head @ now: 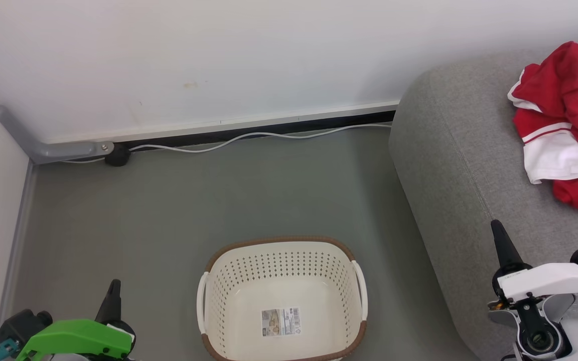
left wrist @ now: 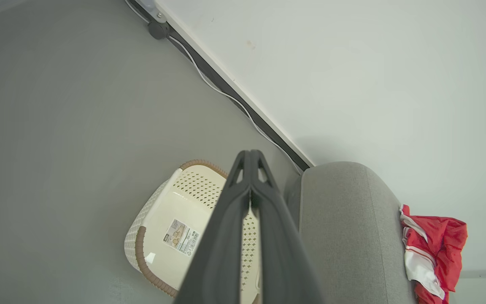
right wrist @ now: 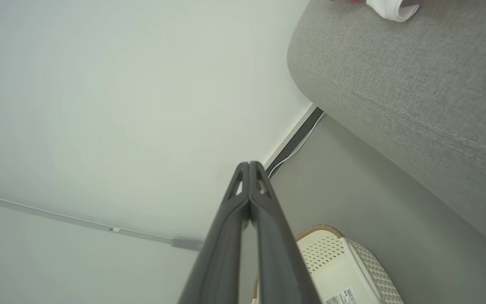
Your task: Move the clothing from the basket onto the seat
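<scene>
Clothing [head: 565, 125]: a heap of red garments with white panels and stripe trim is found lying on the seat [head: 459, 165], towards the right edge of the head view. It is touched by neither gripper.
Basket [head: 279, 265]: it is set upright on the floor [head: 168, 200], just beside the rounded end of the seat. Its inner bottom is exposed, and a label sticker [head: 281, 321] is noted there.
Seat: light-grey upholstery is observed. The end nearest the basket is rounded, and the far side is placed against the wall [head: 219, 60].
Left gripper [left wrist: 250, 154]: the fingers are clenched tip to tip and nothing is grasped. It is positioned at the lower left of the head view, over the floor and apart from the basket.
Right gripper [right wrist: 249, 164]: the fingers are pressed together and nothing is grasped. It is positioned at the seat's near edge, well apart from the clothing.
Cable [head: 249, 136]: a white lead is laid along the foot of the wall.
</scene>
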Motion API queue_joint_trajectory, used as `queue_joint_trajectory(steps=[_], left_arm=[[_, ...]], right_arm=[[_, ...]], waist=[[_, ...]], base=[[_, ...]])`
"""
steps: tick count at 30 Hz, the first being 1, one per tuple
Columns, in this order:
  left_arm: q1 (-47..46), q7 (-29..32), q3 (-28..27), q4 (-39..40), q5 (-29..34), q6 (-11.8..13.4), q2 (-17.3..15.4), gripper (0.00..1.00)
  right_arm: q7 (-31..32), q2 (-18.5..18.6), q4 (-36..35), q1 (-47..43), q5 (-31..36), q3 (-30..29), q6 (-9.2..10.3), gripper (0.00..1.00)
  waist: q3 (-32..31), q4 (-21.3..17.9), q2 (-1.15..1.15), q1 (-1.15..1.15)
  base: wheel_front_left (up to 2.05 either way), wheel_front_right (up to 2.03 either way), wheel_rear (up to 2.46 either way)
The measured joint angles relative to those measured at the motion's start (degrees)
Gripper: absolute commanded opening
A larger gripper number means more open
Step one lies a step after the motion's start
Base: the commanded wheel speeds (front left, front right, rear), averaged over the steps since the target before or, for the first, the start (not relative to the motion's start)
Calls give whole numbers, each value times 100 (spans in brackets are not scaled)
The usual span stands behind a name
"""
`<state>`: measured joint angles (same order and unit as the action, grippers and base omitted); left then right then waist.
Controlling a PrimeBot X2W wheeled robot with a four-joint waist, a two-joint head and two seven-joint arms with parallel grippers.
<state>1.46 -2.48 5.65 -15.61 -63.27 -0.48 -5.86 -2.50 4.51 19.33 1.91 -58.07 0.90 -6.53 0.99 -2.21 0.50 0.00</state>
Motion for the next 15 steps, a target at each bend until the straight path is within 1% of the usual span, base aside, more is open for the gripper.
queue_joint_trajectory(steps=[3, 15], left_arm=[[-27, 52, -52, -2, -132, -11, 19, 0], [-143, 246, -281, -9, -920, -186, 101, 0]], right_arm=[[56, -10, -19, 4, -229, -59, 0, 0], [290, -79, -88, 54, -1080, -288, -1, 0]], waist=[[-6, 15, 0, 0], [-28, 72, 0, 0]], base=[[0, 0, 0], [0, 0, 0]])
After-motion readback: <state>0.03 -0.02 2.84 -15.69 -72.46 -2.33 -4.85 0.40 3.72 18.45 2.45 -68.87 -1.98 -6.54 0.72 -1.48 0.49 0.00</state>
